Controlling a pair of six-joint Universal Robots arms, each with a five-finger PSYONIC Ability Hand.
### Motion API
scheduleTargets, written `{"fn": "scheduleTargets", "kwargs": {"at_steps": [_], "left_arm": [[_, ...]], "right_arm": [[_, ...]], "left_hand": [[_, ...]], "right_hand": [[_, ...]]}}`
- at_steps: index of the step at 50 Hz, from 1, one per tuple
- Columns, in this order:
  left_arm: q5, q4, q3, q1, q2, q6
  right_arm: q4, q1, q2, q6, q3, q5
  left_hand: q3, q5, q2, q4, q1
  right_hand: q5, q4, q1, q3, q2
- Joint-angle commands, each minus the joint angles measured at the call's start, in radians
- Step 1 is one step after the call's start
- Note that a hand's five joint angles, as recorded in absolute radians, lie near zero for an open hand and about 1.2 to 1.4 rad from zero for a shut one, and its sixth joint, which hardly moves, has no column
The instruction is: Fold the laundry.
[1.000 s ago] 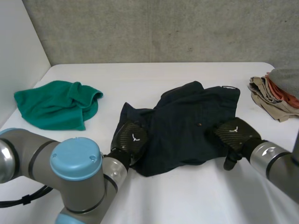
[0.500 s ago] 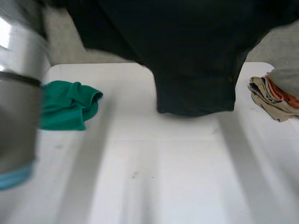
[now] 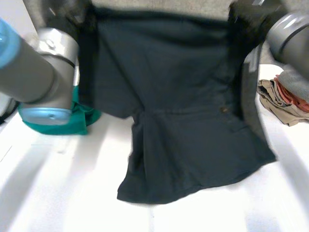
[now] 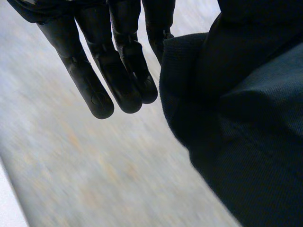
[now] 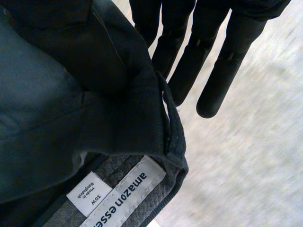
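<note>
Dark navy shorts point(image 3: 183, 121) hang spread out in the air, the waistband down the right side, the leg hems facing left over the white table point(image 3: 58, 193). My left hand point(image 3: 72, 13) holds the hem end of one leg and my right hand point(image 3: 247, 17) the waistband. In the left wrist view the straight fingers point(image 4: 94, 75) stand beside a bunched corner of the shorts point(image 4: 246, 142), which is pinched at the thumb side. In the right wrist view the fingers point(image 5: 232, 61) are straight too, with the waistband point(image 5: 71, 104) and its white label point(image 5: 118, 198) gripped beside them.
A crumpled green cloth point(image 3: 82, 118) lies at the table's left, partly behind my left arm point(image 3: 43, 67). A stack of folded tan, orange and grey clothes point(image 3: 285, 101) sits at the right edge. A grey wall rises behind the table.
The shorts lay crumpled on the table under both hands; both hands have closed on them and lifted them high, so they now hang spread open.
</note>
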Motion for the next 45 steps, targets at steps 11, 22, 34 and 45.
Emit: {"fn": "scheduleTargets", "kwargs": {"at_steps": [11, 22, 34, 45], "left_arm": [[0.051, 0.088, 0.432, -0.006, -0.522, -0.031], [-0.014, 0.069, 0.023, -0.080, -0.156, -0.031], [-0.009, -0.257, -0.482, -0.210, 0.238, -0.042], [-0.008, -0.305, -0.745, -0.281, 0.213, -0.043]], "right_arm": [[-0.397, 0.050, 0.486, -0.073, -0.299, 0.245], [-0.142, 0.045, 0.149, -0.141, -0.066, 0.135], [0.084, -0.066, -0.154, -0.274, 0.483, -0.111], [-0.075, -0.266, -0.258, -0.501, 1.004, -0.387]], "left_hand": [[-0.958, -0.921, -0.963, -0.966, -0.923], [-0.973, -0.936, -0.978, -0.981, -0.939], [-0.651, -0.614, -0.655, -0.658, -0.616], [-0.506, -0.469, -0.511, -0.514, -0.472]], "right_hand": [[-1.010, -1.024, -0.947, -1.015, -1.005], [-1.010, -1.024, -0.947, -1.015, -1.005], [-0.918, -0.932, -0.855, -0.922, -0.912], [-0.647, -0.662, -0.584, -0.652, -0.642]]}}
